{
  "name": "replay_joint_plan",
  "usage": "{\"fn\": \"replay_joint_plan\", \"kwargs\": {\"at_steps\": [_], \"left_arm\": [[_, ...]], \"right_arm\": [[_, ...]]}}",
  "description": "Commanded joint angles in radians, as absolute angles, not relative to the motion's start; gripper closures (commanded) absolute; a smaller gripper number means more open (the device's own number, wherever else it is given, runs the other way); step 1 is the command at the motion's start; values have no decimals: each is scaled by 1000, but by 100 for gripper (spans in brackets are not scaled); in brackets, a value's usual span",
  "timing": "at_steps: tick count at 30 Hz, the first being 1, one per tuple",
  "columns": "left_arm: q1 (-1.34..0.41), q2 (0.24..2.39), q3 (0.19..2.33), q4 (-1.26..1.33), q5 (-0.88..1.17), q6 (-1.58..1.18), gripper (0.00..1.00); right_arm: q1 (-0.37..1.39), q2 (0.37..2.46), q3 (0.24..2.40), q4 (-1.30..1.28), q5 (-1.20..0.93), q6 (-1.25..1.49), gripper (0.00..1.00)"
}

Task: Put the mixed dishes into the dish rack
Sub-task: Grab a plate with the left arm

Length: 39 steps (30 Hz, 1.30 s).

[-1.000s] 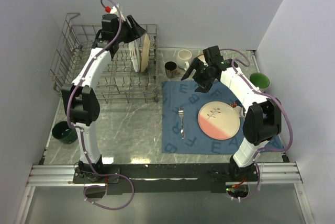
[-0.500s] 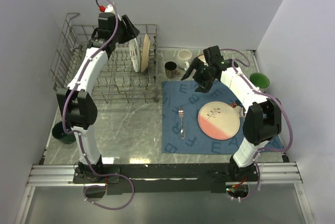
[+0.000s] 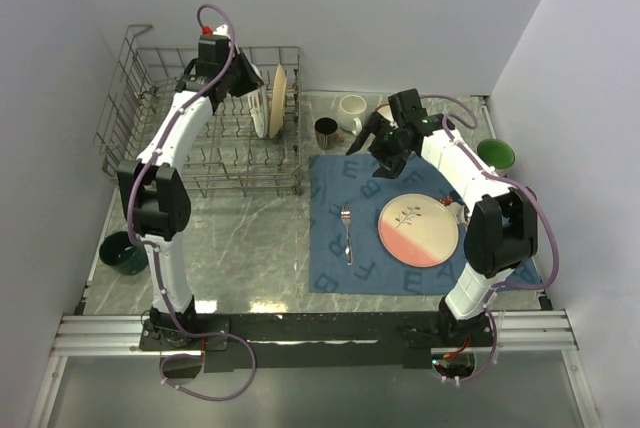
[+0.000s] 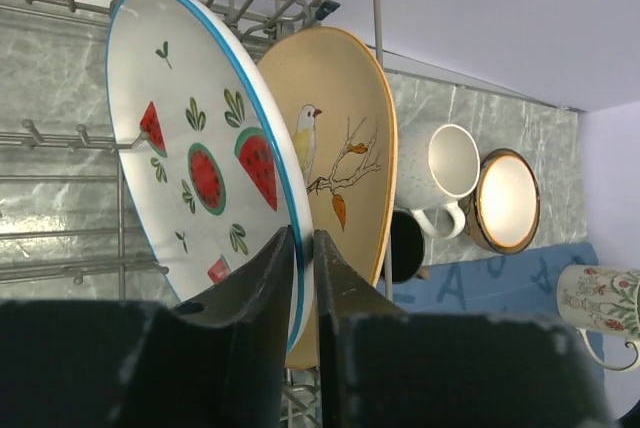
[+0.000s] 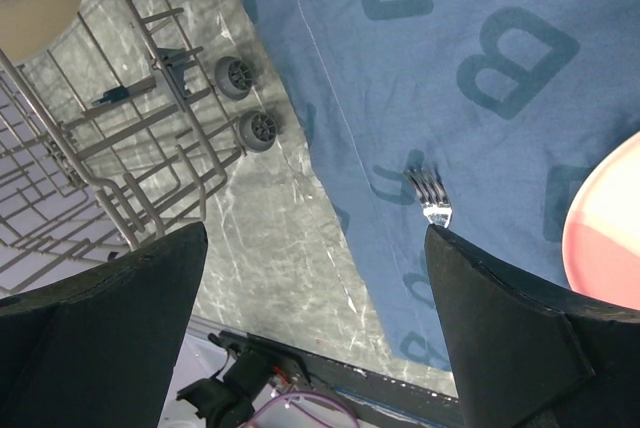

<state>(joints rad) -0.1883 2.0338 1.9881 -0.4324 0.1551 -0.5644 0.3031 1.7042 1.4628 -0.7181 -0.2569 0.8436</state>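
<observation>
Watermelon plate white, blue rim — tan plate bird on branch — placemat blue, lettered.

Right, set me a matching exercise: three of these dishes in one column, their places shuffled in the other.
1. watermelon plate
2. fork
3. bright green bowl

A. lying on the blue placemat
B. on the marble tabletop, by the right wall
C. upright in the dish rack

Pairs: 1-C, 2-A, 3-B

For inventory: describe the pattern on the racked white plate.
The plate: watermelon slices, green leaves, blue rim; left wrist view.
</observation>
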Motion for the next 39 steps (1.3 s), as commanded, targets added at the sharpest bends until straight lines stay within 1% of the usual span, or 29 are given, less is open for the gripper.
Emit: {"fn": "replay_joint_plan", "kwargs": {"at_steps": [1,2,3,5,7,8,9,11,12,13,14,22,33,35,39], "left_arm": [[-186,2072,2036,-469,178,-523,78],[-187,2077,2043,-486,181,-517,75],[-186,2080,2049,-492,179,-511,68],[-186,2086,2057,-511,179,-491,66],[-186,2095,2066,-517,190,-473,67],[-186,2100,2069,-520,195,-466,68],[-186,2105,2081,-531,198,-460,75],[-186,2118,2095,-540,215,-442,83],[-186,2123,2109,-548,222,-439,92],[-186,2129,2117,-552,229,-431,98],[-186,2131,2121,-555,232,-428,99],[-186,2066,2085,-543,287,-382,99],[-186,1950,1919,-453,402,-387,99],[-186,1948,1901,-436,419,-382,99],[-186,1977,1928,-465,434,-385,99]], "right_arm": [[293,1687,1456,-698,-262,848,2],[291,1687,1454,-696,-262,848,2],[291,1686,1453,-696,-262,850,2],[291,1684,1451,-695,-262,851,2],[290,1683,1450,-695,-262,851,2],[290,1684,1448,-695,-262,851,2],[291,1683,1448,-693,-262,853,2],[290,1684,1447,-693,-264,851,2],[290,1683,1447,-695,-264,851,2],[290,1683,1447,-695,-264,851,2],[290,1684,1447,-696,-264,850,2],[290,1684,1445,-699,-264,851,3],[290,1684,1448,-699,-262,853,3],[290,1686,1448,-696,-262,851,2],[288,1689,1456,-704,-261,848,2]]}}
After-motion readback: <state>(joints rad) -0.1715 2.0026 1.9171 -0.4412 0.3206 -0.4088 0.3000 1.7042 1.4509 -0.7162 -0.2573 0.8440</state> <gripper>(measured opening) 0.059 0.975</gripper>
